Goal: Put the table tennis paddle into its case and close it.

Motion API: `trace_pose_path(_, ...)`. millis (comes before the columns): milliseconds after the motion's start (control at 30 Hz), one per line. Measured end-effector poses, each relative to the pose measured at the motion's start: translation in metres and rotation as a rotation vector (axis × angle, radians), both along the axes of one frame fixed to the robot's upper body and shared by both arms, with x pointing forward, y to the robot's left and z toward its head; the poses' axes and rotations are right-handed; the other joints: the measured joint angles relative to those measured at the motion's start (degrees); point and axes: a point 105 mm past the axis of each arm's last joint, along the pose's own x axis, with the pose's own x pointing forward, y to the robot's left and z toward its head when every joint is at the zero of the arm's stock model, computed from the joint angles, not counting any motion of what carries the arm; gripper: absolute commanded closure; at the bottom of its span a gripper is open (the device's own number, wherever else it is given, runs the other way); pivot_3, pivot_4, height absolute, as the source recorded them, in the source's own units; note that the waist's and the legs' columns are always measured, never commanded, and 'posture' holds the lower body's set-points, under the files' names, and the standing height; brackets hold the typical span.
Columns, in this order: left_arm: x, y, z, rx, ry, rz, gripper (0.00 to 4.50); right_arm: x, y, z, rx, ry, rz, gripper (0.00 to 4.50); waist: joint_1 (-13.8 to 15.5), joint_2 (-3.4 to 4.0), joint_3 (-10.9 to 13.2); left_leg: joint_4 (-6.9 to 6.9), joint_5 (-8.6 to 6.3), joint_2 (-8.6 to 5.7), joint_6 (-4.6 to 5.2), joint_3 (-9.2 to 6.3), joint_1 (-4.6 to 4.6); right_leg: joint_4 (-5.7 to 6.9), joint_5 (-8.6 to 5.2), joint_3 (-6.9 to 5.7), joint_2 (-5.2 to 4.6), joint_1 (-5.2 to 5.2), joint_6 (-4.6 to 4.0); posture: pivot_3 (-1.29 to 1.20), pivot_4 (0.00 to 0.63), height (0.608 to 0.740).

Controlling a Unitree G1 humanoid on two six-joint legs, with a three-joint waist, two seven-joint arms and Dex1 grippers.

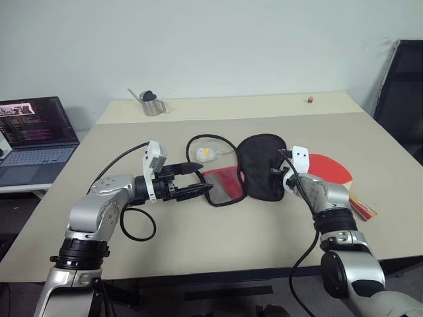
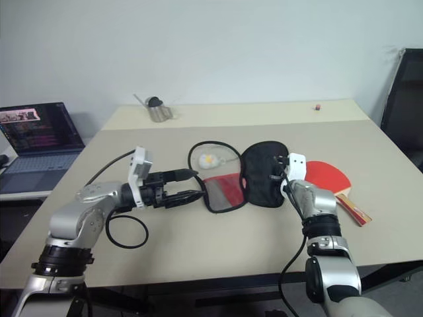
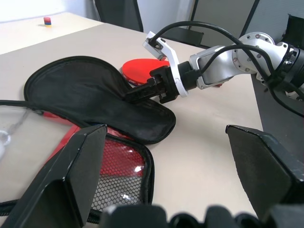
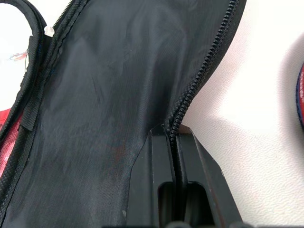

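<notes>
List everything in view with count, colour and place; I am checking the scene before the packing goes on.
case: one, black with red mesh panel, lying open at table middle.
table tennis paddle: one, red face, on the table on the robot's right of the case.
case rim: one, black, looped around the case's clear and red mesh half.
small object: one, white and yellow, inside the case's rim loop.
metal cup: one, silver, at the far left of the table.
small red item: one, far right of the table.
laptop: one, screen lit, on a side surface at left.
chair: one, black, far right.
table: one, beige.
left gripper: open, beside the red panel.
right gripper: shut on the case's zip edge.
</notes>
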Motion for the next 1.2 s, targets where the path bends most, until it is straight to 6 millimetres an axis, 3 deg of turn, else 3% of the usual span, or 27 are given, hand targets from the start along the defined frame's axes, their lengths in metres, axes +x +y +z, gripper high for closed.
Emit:
trace_pose_path(133,0.000,0.000,0.000,0.000,-0.001,0.002,0.12,0.002,-0.001,0.000,-0.026,-0.020,-0.015,3.56,-0.2,0.00,0.0,0.00,0.00,0.00,0.00,0.03,0.01,0.02,0.00,0.04,0.00,-0.02,0.00,0.00,0.150,0.740)
trace_pose_path(433,0.000,-0.003,-0.001,-0.010,0.000,0.004,0.12,0.007,-0.030,0.007,-0.106,-0.068,-0.091,0.43,0.8,-0.01,0.0,0.02,0.00,-0.01,0.01,0.04,-0.01,0.00,0.01,0.05,-0.01,-0.01,0.01,0.00,0.150,0.740)
trace_pose_path(567,-0.001,-0.007,0.000,-0.022,-0.004,-0.003,0.12,0.001,-0.040,0.022,-0.093,-0.122,-0.051,0.43,1.1,-0.01,0.0,0.03,0.00,0.00,0.01,0.03,-0.06,-0.04,0.01,0.04,-0.04,-0.02,0.02,0.00,0.150,0.740)
trace_pose_path(733,-0.002,-0.009,0.000,-0.029,-0.005,-0.008,0.12,-0.020,-0.062,0.041,-0.114,-0.197,0.030,0.43,1.2,-0.01,0.0,0.01,-0.02,-0.02,0.04,0.08,-0.06,-0.06,0.00,0.04,-0.02,-0.02,0.03,0.00,0.150,0.740)
trace_pose_path(800,-0.003,-0.012,0.000,-0.029,-0.006,-0.020,0.12,-0.030,-0.071,0.042,-0.119,-0.202,0.058,0.04,1.3,-0.01,0.0,0.02,-0.03,-0.02,0.05,0.11,-0.06,-0.05,0.00,0.05,-0.02,-0.02,0.03,0.00,0.150,0.740)
trace_pose_path(1200,-0.013,-0.040,0.000,-0.003,-0.019,-0.142,0.12,-0.077,-0.139,0.031,-0.255,-0.130,0.145,0.01,1.6,-0.07,0.0,0.04,-0.17,-0.02,0.31,0.52,0.00,-0.06,0.01,0.23,0.00,0.01,0.07,0.00,0.150,0.740)
